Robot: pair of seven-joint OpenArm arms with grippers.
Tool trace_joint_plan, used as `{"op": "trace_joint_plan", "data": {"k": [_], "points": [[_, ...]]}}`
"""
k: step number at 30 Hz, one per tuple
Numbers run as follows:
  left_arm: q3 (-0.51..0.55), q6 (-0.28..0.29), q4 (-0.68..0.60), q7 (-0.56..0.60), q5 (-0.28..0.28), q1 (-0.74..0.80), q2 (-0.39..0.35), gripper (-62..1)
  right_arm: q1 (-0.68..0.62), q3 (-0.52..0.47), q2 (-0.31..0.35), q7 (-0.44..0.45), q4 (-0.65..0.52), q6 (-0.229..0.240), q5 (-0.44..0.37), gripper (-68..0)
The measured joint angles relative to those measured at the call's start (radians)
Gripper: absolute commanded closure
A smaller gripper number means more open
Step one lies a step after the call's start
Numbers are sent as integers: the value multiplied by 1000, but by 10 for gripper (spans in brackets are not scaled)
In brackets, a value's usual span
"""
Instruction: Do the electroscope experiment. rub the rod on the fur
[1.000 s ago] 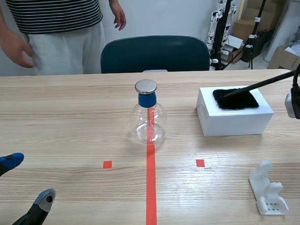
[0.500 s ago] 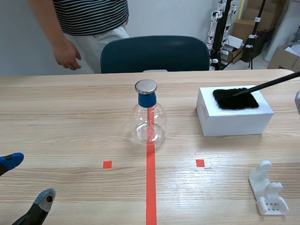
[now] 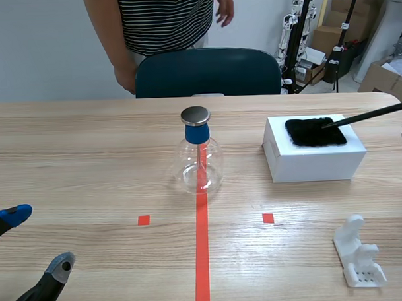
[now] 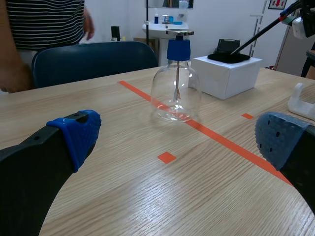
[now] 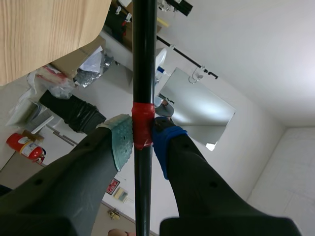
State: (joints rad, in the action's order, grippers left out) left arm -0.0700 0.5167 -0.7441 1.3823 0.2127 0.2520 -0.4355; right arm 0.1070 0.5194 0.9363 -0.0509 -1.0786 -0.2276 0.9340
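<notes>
My right fingers are clamping the black rod at its red band, its tip touching the fur on the white box; my left fingers are hanging apart above the table

Scene, low left wrist views toward flask; right wrist skyward.

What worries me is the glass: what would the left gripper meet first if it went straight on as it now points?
Probably the glass flask: it stands almost straight ahead of the open left gripper, with only bare table between. Depth is unclear, so it might pass beside it.
</notes>
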Motion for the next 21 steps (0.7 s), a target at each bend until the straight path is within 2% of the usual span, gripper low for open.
{"op": "trace_joint_plan", "data": {"k": [3, 9, 13, 15, 21], "points": [[0, 0, 0, 0, 0, 0, 0, -623, 1, 0, 1, 38, -2, -21, 0, -55], [0, 0, 0, 0, 0, 0, 0, -623, 0, 0, -2, 58, -53, -19, 1, -55], [0, 0, 0, 0, 0, 0, 0, -623, 0, 0, -19, 53, -69, -18, 1, -55], [0, 0, 0, 0, 0, 0, 0, -623, -2, 0, -19, 19, -69, -10, 0, -55], [0, 0, 0, 0, 0, 0, 0, -623, -2, 0, -10, 3, -23, -3, -5, -55]]}}
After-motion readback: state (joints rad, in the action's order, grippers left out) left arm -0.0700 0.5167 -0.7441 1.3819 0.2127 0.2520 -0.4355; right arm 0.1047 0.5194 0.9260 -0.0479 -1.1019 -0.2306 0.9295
